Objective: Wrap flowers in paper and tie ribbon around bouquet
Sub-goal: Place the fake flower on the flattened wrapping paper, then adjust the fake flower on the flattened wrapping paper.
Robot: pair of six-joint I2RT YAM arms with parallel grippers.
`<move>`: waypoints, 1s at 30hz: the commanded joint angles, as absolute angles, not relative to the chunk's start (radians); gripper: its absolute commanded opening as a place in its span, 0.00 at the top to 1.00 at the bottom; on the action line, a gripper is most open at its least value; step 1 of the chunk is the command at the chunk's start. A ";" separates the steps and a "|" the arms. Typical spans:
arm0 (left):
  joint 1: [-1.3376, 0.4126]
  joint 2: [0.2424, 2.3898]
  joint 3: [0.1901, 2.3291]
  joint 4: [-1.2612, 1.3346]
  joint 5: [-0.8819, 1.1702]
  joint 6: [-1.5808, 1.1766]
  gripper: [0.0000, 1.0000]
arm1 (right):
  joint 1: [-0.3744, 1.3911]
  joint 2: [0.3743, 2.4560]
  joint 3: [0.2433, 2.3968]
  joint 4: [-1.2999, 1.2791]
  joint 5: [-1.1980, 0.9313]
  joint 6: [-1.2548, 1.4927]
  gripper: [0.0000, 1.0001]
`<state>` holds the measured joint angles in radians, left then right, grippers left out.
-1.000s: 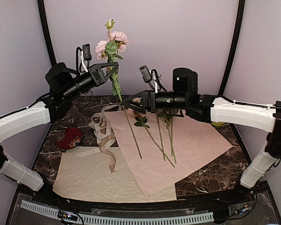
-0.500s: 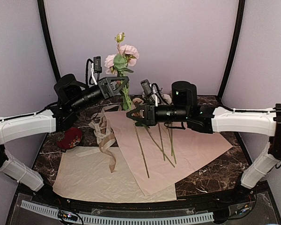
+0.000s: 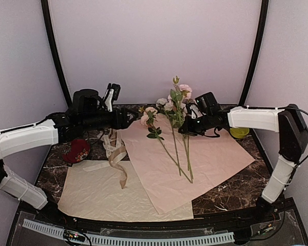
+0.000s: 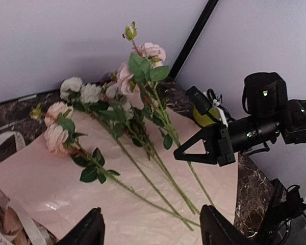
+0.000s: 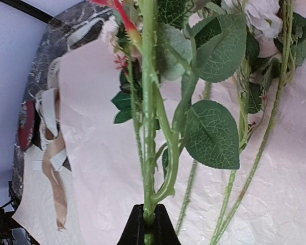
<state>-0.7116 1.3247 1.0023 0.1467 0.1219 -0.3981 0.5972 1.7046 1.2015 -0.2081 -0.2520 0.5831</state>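
Observation:
My right gripper (image 3: 181,129) is shut on the green stem of one pink rose (image 3: 184,90), which stands tilted above the pink paper (image 3: 210,159). In the right wrist view the jaws (image 5: 148,227) pinch that stem (image 5: 149,153) tight. The other flowers (image 3: 167,141) lie on the paper, heads toward the back. My left gripper (image 3: 132,122) hovers to their left, open and holding nothing; its fingertips (image 4: 90,232) stand wide apart over the paper (image 4: 51,184). The tan ribbon (image 3: 118,160) lies left of the paper. No wrapped bouquet shows.
A cream-beige sheet (image 3: 97,197) lies under the pink paper's near corner. A pale ribbon tangle (image 3: 108,137) and a red round object (image 3: 77,151) sit at the left. A yellow-green object (image 3: 239,132) rests at the back right, by the curtain wall.
The left gripper let go of the rose and dropped lower. The right gripper shut on its stem and carried it right and back, down among the other flowers.

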 commanded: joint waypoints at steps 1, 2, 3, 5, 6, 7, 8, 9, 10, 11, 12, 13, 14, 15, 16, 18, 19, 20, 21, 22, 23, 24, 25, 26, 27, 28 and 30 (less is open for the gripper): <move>-0.708 1.442 1.057 -0.112 -0.023 -0.237 0.43 | 0.582 1.811 1.320 -0.332 -0.196 0.516 1.00; -0.706 1.484 1.079 -0.121 -0.022 -0.220 0.46 | 0.578 1.834 1.335 -0.341 -0.173 0.512 1.00; -0.703 1.525 1.106 -0.125 -0.011 -0.201 0.47 | 0.573 1.854 1.347 -0.346 -0.156 0.511 1.00; -0.688 1.619 1.180 -0.138 0.019 -0.171 0.53 | 0.565 1.891 1.370 -0.350 -0.139 0.520 1.00; -0.676 1.672 1.227 -0.162 0.030 -0.164 0.57 | 0.559 1.908 1.378 -0.346 -0.137 0.537 1.00; -0.658 1.725 1.276 -0.185 0.039 -0.160 0.61 | 0.552 1.923 1.382 -0.339 -0.136 0.551 0.97; -0.639 1.781 1.331 -0.215 0.048 -0.154 0.63 | 0.547 1.932 1.381 -0.329 -0.131 0.563 0.90; -0.624 1.834 1.378 -0.241 0.054 -0.146 0.65 | 0.544 1.938 1.379 -0.318 -0.122 0.572 0.83; -0.596 1.885 1.441 -0.261 0.057 -0.137 0.66 | 0.543 1.940 1.373 -0.307 -0.115 0.578 0.77; -0.576 1.927 1.481 -0.276 0.059 -0.130 0.66 | 0.542 1.943 1.368 -0.300 -0.113 0.581 0.73; -0.561 1.982 1.518 -0.286 0.057 -0.119 0.66 | 0.539 1.943 1.368 -0.299 -0.112 0.581 0.70; -0.553 2.021 1.549 -0.291 0.046 -0.102 0.67 | 0.532 1.942 1.371 -0.301 -0.114 0.581 0.68; -0.550 2.054 1.579 -0.293 0.031 -0.078 0.67 | 0.526 1.940 1.373 -0.305 -0.123 0.580 0.66; -0.549 2.089 1.610 -0.297 0.017 -0.050 0.68 | 0.522 1.930 1.373 -0.308 -0.128 0.579 0.63; -0.550 2.122 1.647 -0.304 0.006 -0.030 0.68 | 0.520 1.917 1.370 -0.310 -0.129 0.575 0.61; -0.550 2.188 1.722 -0.326 -0.025 0.005 0.68 | 0.518 1.877 1.355 -0.314 -0.116 0.569 0.59; -0.551 2.215 1.757 -0.334 -0.041 0.022 0.69 | 0.515 1.851 1.341 -0.311 -0.106 0.569 0.59; -0.550 2.242 1.787 -0.336 -0.051 0.041 0.69 | 0.513 1.825 1.322 -0.306 -0.097 0.570 0.59; -0.551 2.265 1.816 -0.333 -0.053 0.059 0.69 | 0.509 1.804 1.299 -0.298 -0.083 0.572 0.58; -0.553 2.285 1.840 -0.328 -0.052 0.078 0.70 | 0.503 1.785 1.278 -0.292 -0.065 0.574 0.58; -0.555 2.304 1.863 -0.325 -0.058 0.100 0.70 | 0.496 1.774 1.257 -0.287 -0.036 0.575 0.59; -0.558 2.319 1.885 -0.320 -0.067 0.117 0.70 | 0.485 1.770 1.242 -0.287 -0.017 0.573 0.59; -0.563 2.332 1.904 -0.312 -0.085 0.138 0.70 | 0.472 1.778 1.239 -0.293 0.002 0.566 0.61; -0.568 2.344 1.918 -0.301 -0.105 0.161 0.70 | 0.462 1.791 1.249 -0.312 0.022 0.553 0.62; -0.573 2.354 1.931 -0.288 -0.122 0.186 0.70 | 0.453 1.815 1.268 -0.333 0.043 0.533 0.63; -0.578 2.367 1.942 -0.277 -0.137 0.215 0.71 | 0.445 1.838 1.295 -0.350 0.059 0.506 0.64; -0.586 2.396 1.978 -0.265 -0.172 0.258 0.71 | 0.430 1.897 1.358 -0.374 0.071 0.466 0.65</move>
